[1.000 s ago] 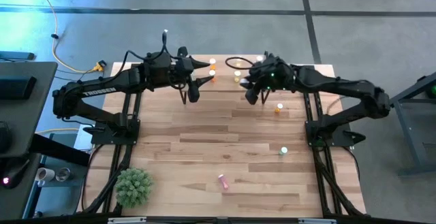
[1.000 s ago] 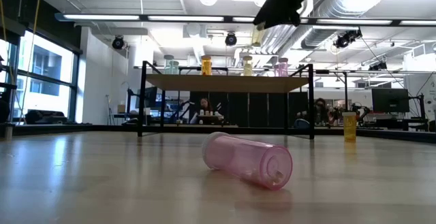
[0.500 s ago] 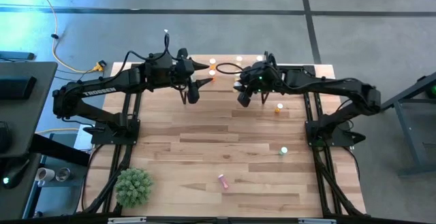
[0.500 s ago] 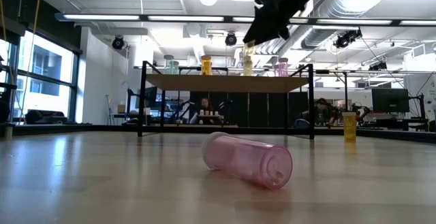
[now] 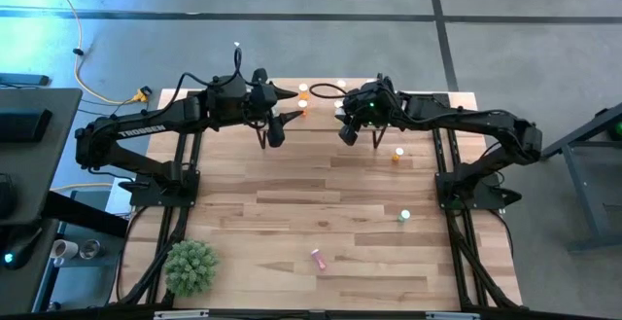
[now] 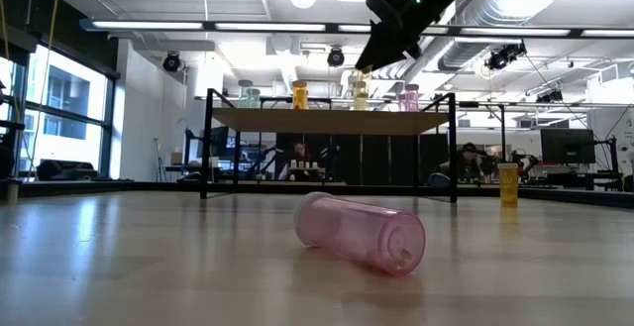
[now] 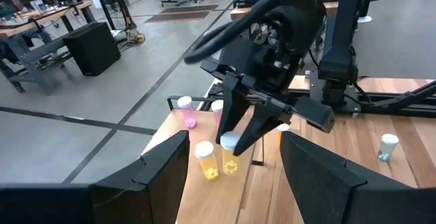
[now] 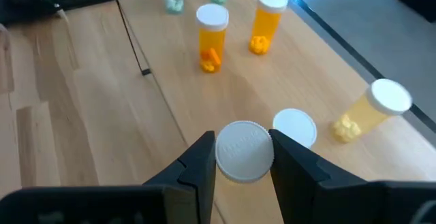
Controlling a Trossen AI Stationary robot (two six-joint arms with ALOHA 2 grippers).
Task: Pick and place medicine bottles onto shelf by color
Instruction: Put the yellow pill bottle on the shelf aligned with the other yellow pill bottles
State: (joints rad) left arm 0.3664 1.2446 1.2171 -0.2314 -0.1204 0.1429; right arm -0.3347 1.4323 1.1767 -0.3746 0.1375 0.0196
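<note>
Nearest on the desk (image 5: 292, 203), a pink bottle (image 6: 359, 231) on its side. Farther right, a green bottle (image 5: 404, 216), then an orange bottle (image 5: 397, 155), both upright. At the far edge, the shelf (image 6: 327, 120) carrying standing bottles, two orange ones (image 8: 212, 37) toward its left. Above it, right hand (image 8: 243, 157) clamped on a white-capped bottle (image 8: 244, 151), yellow-bodied, beside another white cap (image 8: 294, 129). Left hand (image 7: 235, 173) hovering at the shelf's left end, fingers spread, holding nothing.
</note>
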